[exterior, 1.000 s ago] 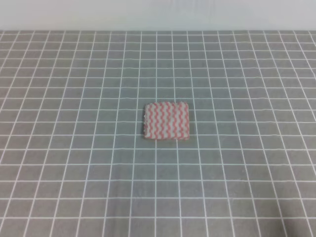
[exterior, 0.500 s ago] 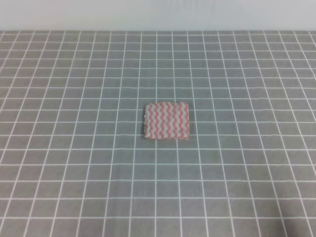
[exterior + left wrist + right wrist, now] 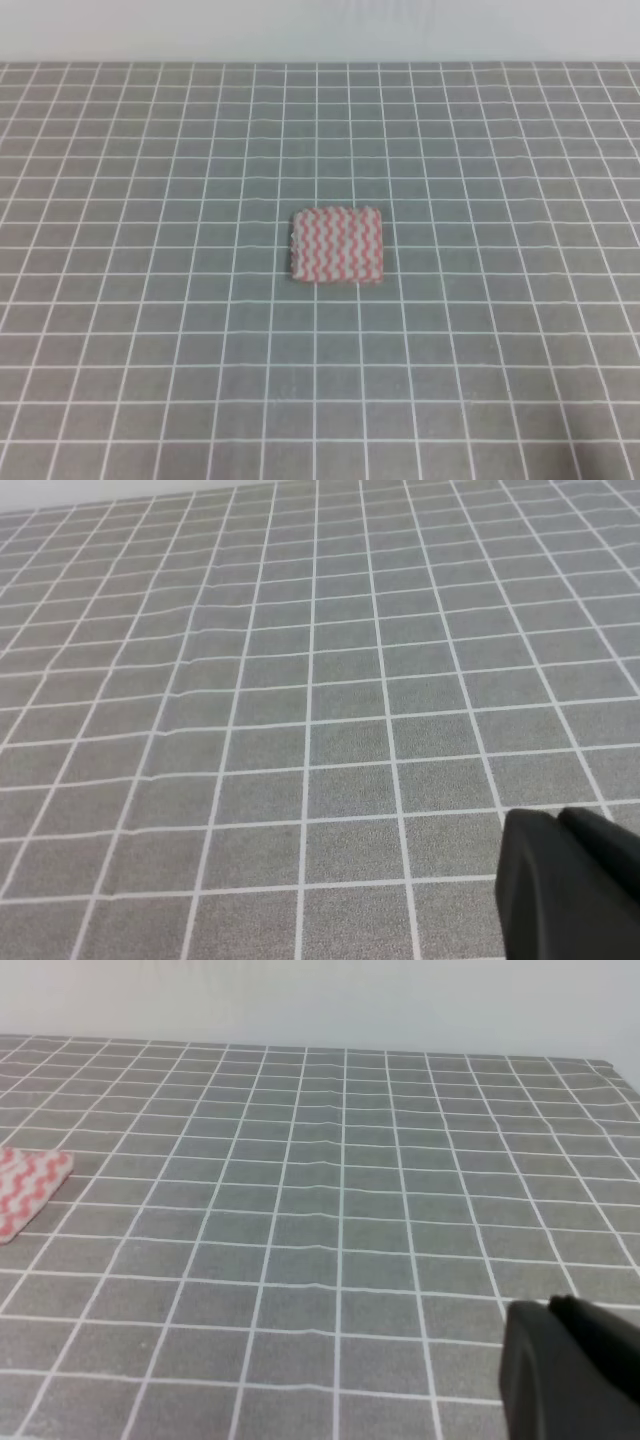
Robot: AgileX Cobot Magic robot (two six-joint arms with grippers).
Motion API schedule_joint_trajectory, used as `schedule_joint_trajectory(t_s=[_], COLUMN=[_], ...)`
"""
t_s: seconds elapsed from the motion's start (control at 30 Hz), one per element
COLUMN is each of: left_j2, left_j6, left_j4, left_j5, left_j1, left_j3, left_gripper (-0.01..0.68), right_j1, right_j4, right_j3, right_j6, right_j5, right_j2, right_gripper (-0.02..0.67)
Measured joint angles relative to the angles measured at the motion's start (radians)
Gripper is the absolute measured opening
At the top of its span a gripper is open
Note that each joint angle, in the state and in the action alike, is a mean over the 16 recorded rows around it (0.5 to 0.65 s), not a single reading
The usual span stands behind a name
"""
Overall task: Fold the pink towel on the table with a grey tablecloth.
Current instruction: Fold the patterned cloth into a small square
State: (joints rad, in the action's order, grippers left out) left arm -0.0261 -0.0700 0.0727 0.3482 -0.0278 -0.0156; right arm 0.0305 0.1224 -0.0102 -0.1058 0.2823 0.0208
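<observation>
The pink towel (image 3: 338, 245) lies as a small, neat rectangle mid-table on the grey tablecloth (image 3: 150, 330), apparently already folded. Both grippers show only dark edges; whether they are open cannot be told.

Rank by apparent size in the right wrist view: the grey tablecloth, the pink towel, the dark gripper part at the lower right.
1. The grey tablecloth, filling most of the view.
2. The dark gripper part; it is near the camera, so it looks bigger.
3. The pink towel, only partly in view.
</observation>
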Motion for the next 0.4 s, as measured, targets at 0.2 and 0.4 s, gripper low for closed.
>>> schedule_joint_trajectory(t_s=[0.2, 0.4], left_j2=[-0.001, -0.003], left_j6=[0.0, 0.0], left_j4=[-0.002, -0.002], left_j5=[0.0, -0.002], left_j1=[0.0, 0.0], left_j3=[-0.001, -0.002], left_gripper=[-0.002, -0.002], right_j1=[0.0, 0.0], right_j4=[-0.001, -0.001], right_j3=[-0.005, -0.005], right_j6=[0.001, 0.0], right_j5=[-0.003, -0.003], right_j2=[0.004, 0.003], right_gripper=[-0.016, -0.016])
